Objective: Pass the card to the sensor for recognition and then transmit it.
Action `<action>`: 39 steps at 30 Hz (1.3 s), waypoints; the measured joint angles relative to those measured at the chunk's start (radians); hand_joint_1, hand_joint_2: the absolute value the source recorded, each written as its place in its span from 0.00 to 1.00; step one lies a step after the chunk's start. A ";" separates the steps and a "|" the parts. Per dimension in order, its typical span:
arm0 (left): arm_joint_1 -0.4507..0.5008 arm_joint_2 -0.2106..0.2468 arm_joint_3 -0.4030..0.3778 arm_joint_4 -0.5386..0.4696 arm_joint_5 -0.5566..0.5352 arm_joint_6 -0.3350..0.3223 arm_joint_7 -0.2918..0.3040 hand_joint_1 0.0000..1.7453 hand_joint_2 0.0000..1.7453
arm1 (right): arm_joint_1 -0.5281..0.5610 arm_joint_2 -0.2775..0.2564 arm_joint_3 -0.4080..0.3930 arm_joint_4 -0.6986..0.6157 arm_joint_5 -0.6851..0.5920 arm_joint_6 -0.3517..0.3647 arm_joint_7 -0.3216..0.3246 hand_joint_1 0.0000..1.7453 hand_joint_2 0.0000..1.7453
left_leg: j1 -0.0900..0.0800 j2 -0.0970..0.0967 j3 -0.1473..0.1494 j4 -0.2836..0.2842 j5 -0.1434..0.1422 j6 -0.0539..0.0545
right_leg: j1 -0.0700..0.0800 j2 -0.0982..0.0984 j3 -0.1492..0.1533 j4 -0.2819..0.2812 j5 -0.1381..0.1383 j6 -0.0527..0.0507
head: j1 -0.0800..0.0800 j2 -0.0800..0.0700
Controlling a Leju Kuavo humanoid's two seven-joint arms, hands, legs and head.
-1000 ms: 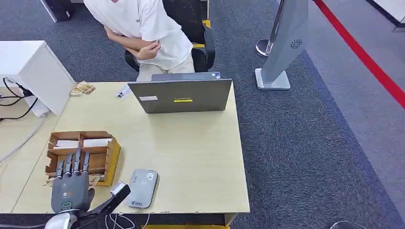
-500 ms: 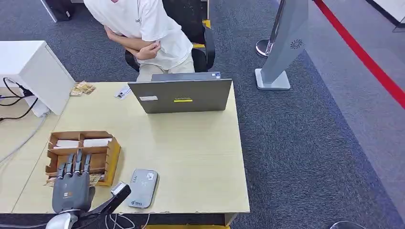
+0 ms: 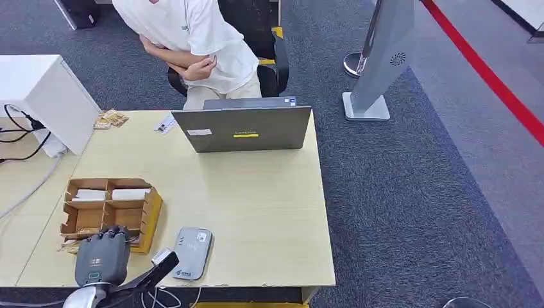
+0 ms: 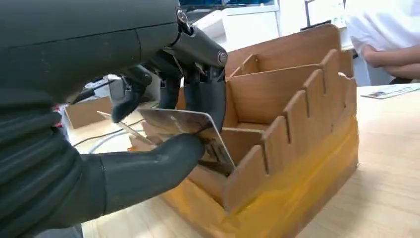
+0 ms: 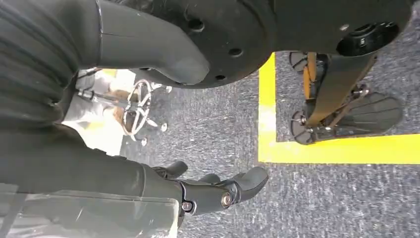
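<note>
My left hand [image 3: 102, 256] sits at the near end of the brown cardboard organizer [image 3: 146, 215] at the table's front left, fingers curled down. In the left wrist view the thumb [image 4: 148, 166] and dark fingers pinch a shiny card [image 4: 185, 124] just above a near slot of the organizer [image 4: 292, 124]. The grey card sensor [image 3: 192, 253] lies flat on the table just right of the hand. White cards lie in the organizer's far compartments [image 3: 109, 193]. My right hand [image 5: 213, 191] hangs beside my body over the carpet, fingers apart and holding nothing.
A grey laptop [image 3: 244, 128] stands at the far side of the table [image 3: 256, 212], with a seated person [image 3: 192, 38] behind it. A white box [image 3: 38, 90] and cables lie at the far left. A small card [image 3: 165, 123] and paper scraps lie near the far edge.
My left hand's fingers, stretched over the organizer before, have curled down and closed on a card. The hand has sunk slightly lower.
</note>
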 joint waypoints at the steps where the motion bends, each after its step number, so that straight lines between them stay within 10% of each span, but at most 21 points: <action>1: 0.000 0.001 0.000 0.002 0.002 0.000 -0.001 1.00 1.00 | 0.000 0.000 -0.001 0.000 0.002 0.000 0.000 0.00 1.00 | 0.000 0.000 0.000 0.000 0.000 0.000 | 0.000 0.000 0.000 0.000 0.000 0.000 | 0.000 0.000; 24: -0.006 0.015 -0.007 0.002 -0.022 -0.022 0.005 1.00 1.00 | 0.000 0.000 -0.018 -0.001 0.013 0.005 -0.019 0.00 1.00 | 0.000 0.000 0.001 0.000 0.000 0.000 | 0.000 0.000 0.000 0.000 0.000 0.000 | 0.000 0.000; 39: -0.064 0.221 -0.132 -0.242 -0.031 -0.108 -0.078 1.00 1.00 | 0.001 0.003 -0.067 -0.001 0.013 0.007 -0.016 0.00 1.00 | 0.000 0.000 0.001 0.000 0.001 -0.001 | 0.000 0.000 0.000 0.000 0.000 0.000 | 0.000 0.000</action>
